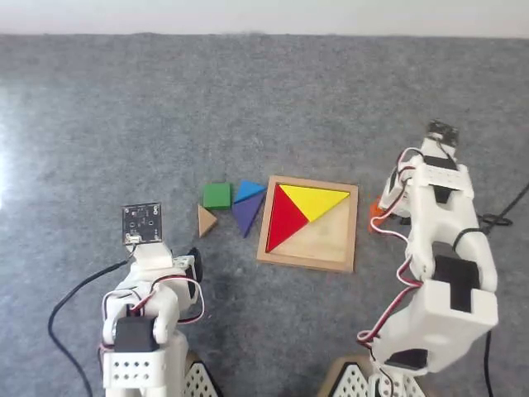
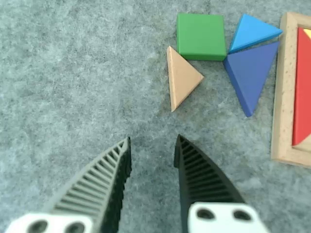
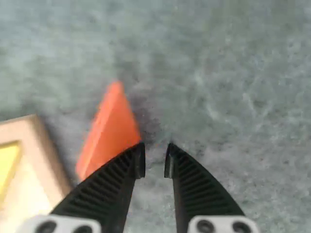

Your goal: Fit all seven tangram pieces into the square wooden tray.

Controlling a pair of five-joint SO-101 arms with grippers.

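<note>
High view: wooden tray (image 1: 306,262) holds red triangle (image 1: 285,219) and yellow triangle (image 1: 314,200); four pieces (image 1: 246,215) lie just beside it
Left wrist view: left jaws apart, near tan triangle (image 2: 182,77)
Right wrist view: right jaws slightly apart beside orange piece (image 3: 109,128)

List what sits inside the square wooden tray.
Inside the tray: a red triangle and a yellow triangle, edge to edge; the rest is bare wood. The floor beneath those two is covered.
</note>
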